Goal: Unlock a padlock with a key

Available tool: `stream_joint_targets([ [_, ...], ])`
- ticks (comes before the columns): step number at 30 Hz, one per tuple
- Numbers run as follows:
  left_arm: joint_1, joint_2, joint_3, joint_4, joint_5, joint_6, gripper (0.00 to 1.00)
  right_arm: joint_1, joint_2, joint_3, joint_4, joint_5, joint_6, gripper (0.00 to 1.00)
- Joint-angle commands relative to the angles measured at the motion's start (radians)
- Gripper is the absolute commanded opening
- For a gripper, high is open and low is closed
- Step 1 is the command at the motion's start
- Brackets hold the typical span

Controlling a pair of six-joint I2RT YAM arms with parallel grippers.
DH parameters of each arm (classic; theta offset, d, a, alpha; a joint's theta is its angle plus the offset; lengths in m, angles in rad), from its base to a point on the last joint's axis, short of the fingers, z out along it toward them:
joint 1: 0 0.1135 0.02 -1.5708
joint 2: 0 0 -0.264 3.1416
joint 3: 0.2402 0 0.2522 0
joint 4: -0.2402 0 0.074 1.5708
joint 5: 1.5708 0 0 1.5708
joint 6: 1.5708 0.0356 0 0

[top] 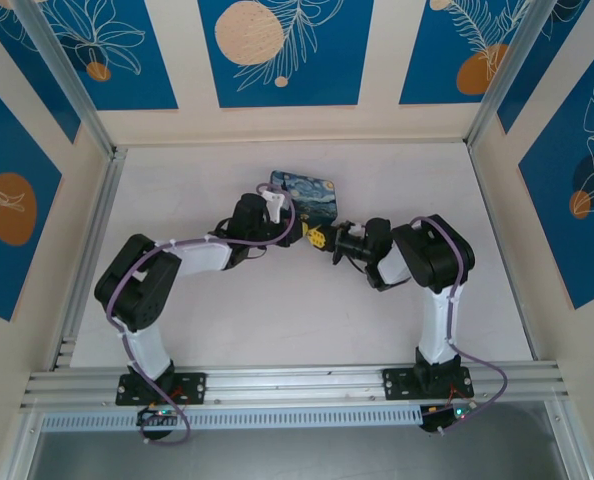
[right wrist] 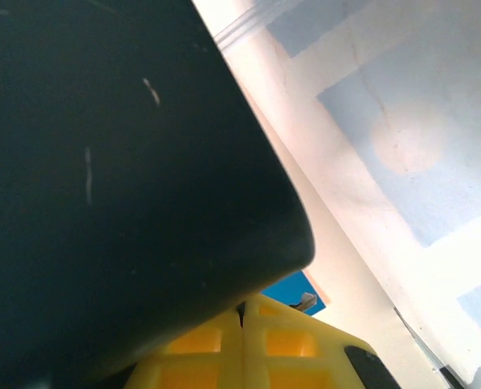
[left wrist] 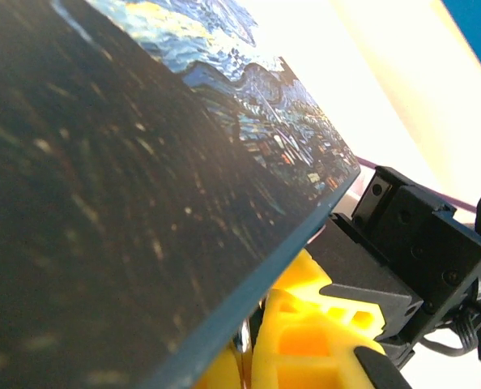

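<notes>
Right, I am looking from the near edge of the table [top: 277, 330], where the left arm [top: 192, 258] and right arm [top: 432, 255] are reaching inward and meeting at the near corner of the box [top: 312, 192]. The right jaws are pressing shut, their yellow fingers [right wrist: 224, 352] touching along one seam. A small silvery bit [right wrist: 306, 302] is poking out just beyond them, and I cannot tell whether it is the key. The left jaws are sitting closed too, right beside the box. The padlock is too small to pick out among the fingertips, so I cannot tell where it is lying.
</notes>
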Motion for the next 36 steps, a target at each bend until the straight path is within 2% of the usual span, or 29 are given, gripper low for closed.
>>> stream_joint_targets([
  [1,-0.048,0.019,-0.005,-0.103,0.290,0.110,0.00,-0.016,0.017,0.034,0.048,0.083,0.101,0.00],
  [3,-0.042,0.039,-0.011,-0.092,0.284,0.095,0.00,-0.017,0.020,0.028,0.047,0.086,0.090,0.00],
  [6,-0.026,0.080,-0.022,-0.038,0.291,0.023,0.00,-0.020,0.022,0.015,0.041,0.084,0.069,0.23],
  [8,-0.015,0.104,-0.036,0.003,0.290,-0.038,0.00,-0.021,0.014,-0.009,0.016,0.085,0.041,0.43],
  [10,-0.005,0.123,-0.047,0.044,0.299,-0.084,0.00,-0.022,-0.007,-0.038,-0.022,0.086,0.007,0.52],
  [13,0.001,0.135,-0.052,0.040,0.300,-0.103,0.00,-0.024,-0.056,-0.080,-0.103,0.083,-0.063,0.56],
  [18,0.006,0.146,-0.045,-0.024,0.286,-0.086,0.00,-0.029,-0.170,-0.129,-0.292,0.076,-0.190,0.58],
  [21,0.008,0.157,-0.030,-0.081,0.275,-0.062,0.00,-0.032,-0.263,-0.105,-0.552,0.042,-0.307,0.58],
  [23,0.009,0.160,-0.021,-0.113,0.267,-0.048,0.19,-0.028,-0.346,-0.057,-0.807,0.041,-0.453,0.63],
  [25,0.011,0.158,-0.018,-0.129,0.265,-0.041,0.34,-0.026,-0.420,-0.015,-1.023,0.075,-0.586,0.64],
  [26,0.012,0.154,-0.016,-0.139,0.264,-0.037,0.46,-0.026,-0.454,0.001,-1.098,0.096,-0.643,0.66],
  [28,0.013,0.140,-0.015,-0.151,0.270,-0.034,0.58,-0.032,-0.499,0.017,-1.177,0.126,-0.727,0.66],
  [31,0.015,0.100,-0.015,-0.171,0.283,-0.042,0.73,-0.040,-0.529,0.039,-1.226,0.128,-0.833,0.66],
  [36,0.033,-0.031,-0.046,-0.191,0.300,-0.087,0.87,-0.024,-0.548,0.088,-1.317,0.154,-1.013,0.64],
])
